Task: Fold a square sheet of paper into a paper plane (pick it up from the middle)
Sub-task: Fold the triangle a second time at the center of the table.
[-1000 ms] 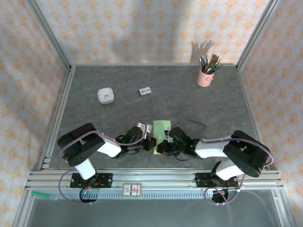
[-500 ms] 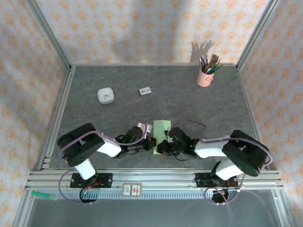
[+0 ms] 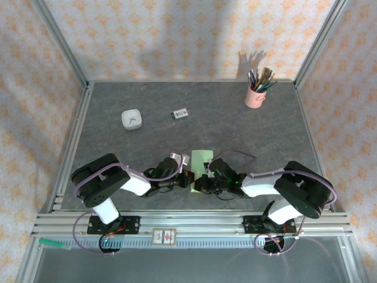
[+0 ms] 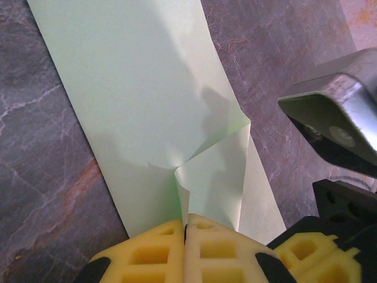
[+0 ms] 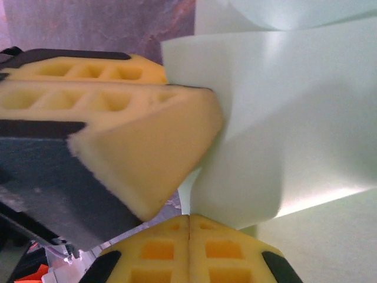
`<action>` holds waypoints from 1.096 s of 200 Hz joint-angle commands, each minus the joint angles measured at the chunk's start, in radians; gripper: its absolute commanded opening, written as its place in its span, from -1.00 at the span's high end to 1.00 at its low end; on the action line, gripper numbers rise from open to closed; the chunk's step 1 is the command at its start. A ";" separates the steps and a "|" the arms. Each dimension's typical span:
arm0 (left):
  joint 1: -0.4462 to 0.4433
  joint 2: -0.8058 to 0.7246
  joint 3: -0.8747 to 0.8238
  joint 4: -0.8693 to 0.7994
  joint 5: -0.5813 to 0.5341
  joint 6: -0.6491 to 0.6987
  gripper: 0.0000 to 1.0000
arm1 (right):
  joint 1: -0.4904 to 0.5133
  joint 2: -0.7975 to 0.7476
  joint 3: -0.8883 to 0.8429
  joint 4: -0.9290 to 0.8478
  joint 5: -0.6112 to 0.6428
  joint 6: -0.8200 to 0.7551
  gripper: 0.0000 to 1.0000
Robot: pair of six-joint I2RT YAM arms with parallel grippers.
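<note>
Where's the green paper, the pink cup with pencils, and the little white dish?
green paper (image 3: 201, 157): top view, on its flat far end.
pink pencil cup (image 3: 254, 99): top view, on the cup's side wall.
white dish (image 3: 126, 121): top view, on its left rim.

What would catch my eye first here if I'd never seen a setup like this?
The pale green sheet of paper near the front edge of the table, where the left gripper and right gripper meet, both yellow-padded and pinched shut on its creased end. After that, the pink cup of pencils at the far right corner stands out against the dark stone-look surface.
</note>
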 commanded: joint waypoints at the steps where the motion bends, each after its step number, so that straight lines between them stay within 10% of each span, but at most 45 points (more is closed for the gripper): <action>1: 0.019 0.034 -0.034 -0.216 -0.129 0.033 1.00 | 0.007 0.010 -0.011 0.014 0.032 -0.005 1.00; 120: 0.021 0.032 -0.036 -0.216 -0.131 0.039 1.00 | -0.127 -0.204 0.073 -0.265 0.051 -0.121 1.00; 219: 0.019 0.042 -0.022 -0.219 -0.132 0.039 1.00 | -0.208 -0.012 0.197 -0.309 0.029 -0.210 1.00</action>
